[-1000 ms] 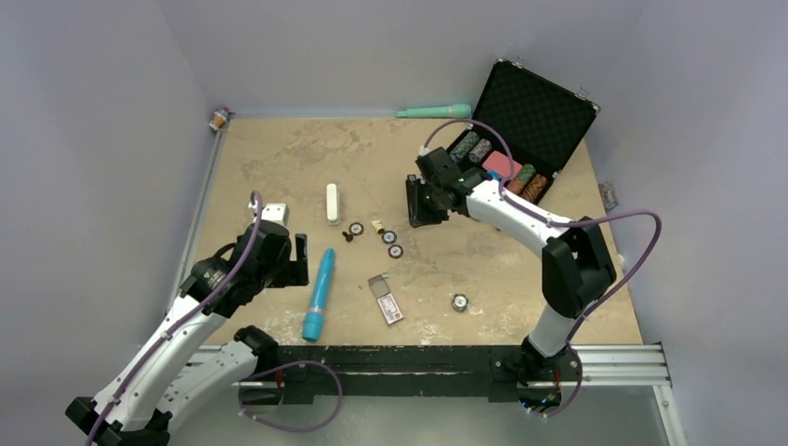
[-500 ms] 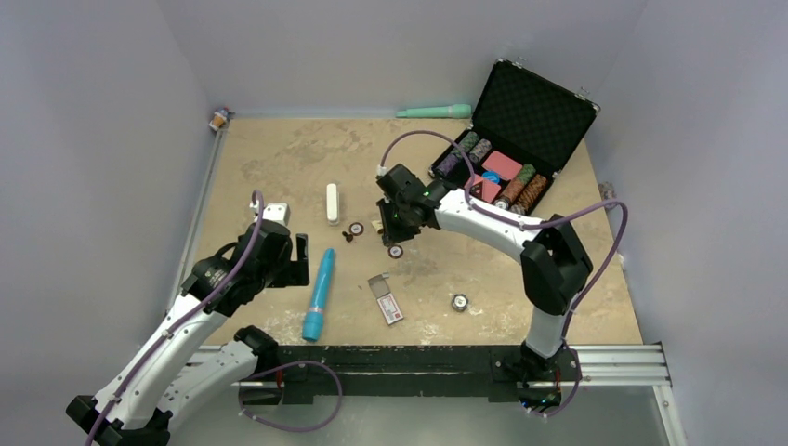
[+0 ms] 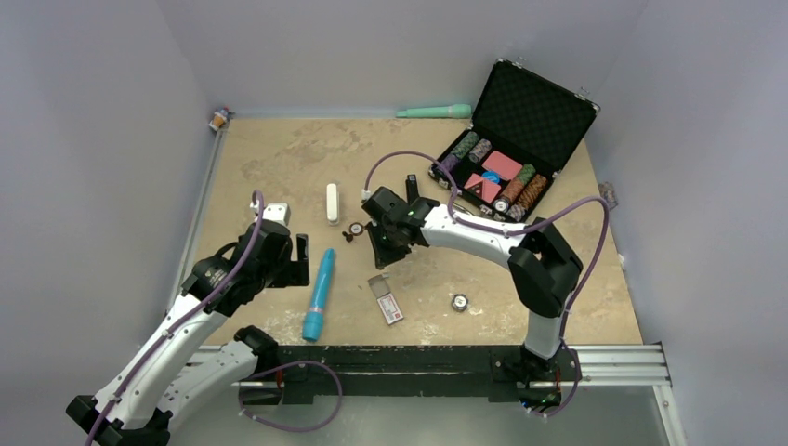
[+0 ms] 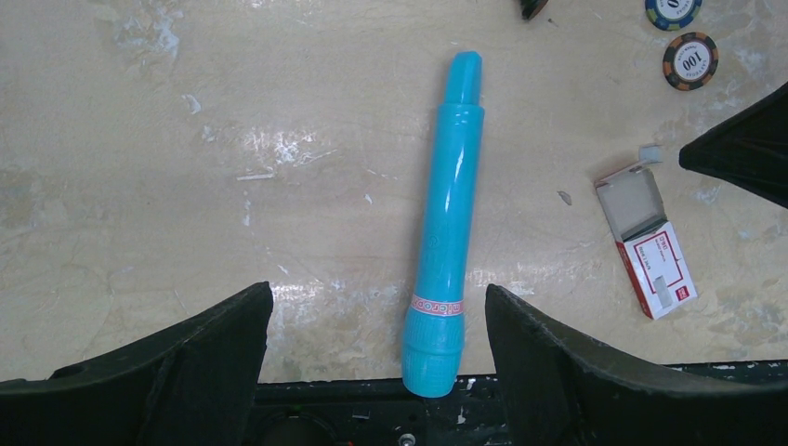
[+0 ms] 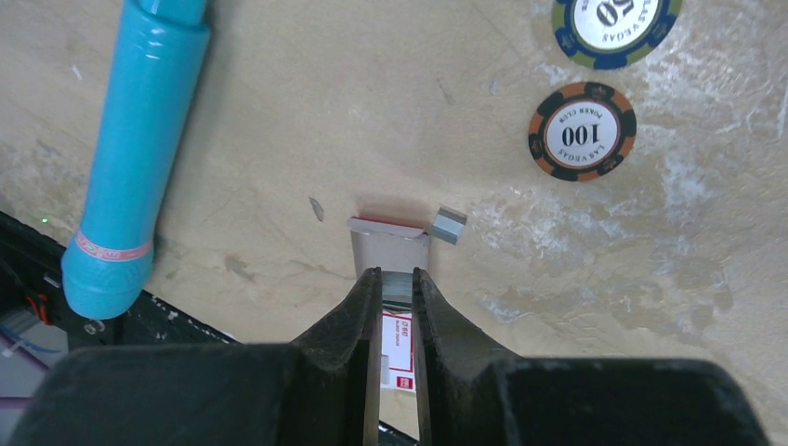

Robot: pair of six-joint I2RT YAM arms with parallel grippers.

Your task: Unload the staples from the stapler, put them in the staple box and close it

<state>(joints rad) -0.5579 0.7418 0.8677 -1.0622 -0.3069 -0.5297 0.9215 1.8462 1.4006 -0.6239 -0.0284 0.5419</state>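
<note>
As the right gripper (image 5: pixel 395 277) hovers almost closed over the staple box (image 5: pixel 390 243), the drop-off seems in hand. Next, release squarely there; left gripper (image 4: pixel 378 295) gapes empty.

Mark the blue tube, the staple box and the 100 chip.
blue tube (image 4: pixel 451 214): left wrist view, mid-barrel.
staple box (image 4: pixel 658 269): left wrist view, printed side.
100 chip (image 5: pixel 583 132): right wrist view, centre label.

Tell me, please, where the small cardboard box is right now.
In the top view the box lies open near the front edge of the table, just right of the blue tube, near the right gripper.
</note>
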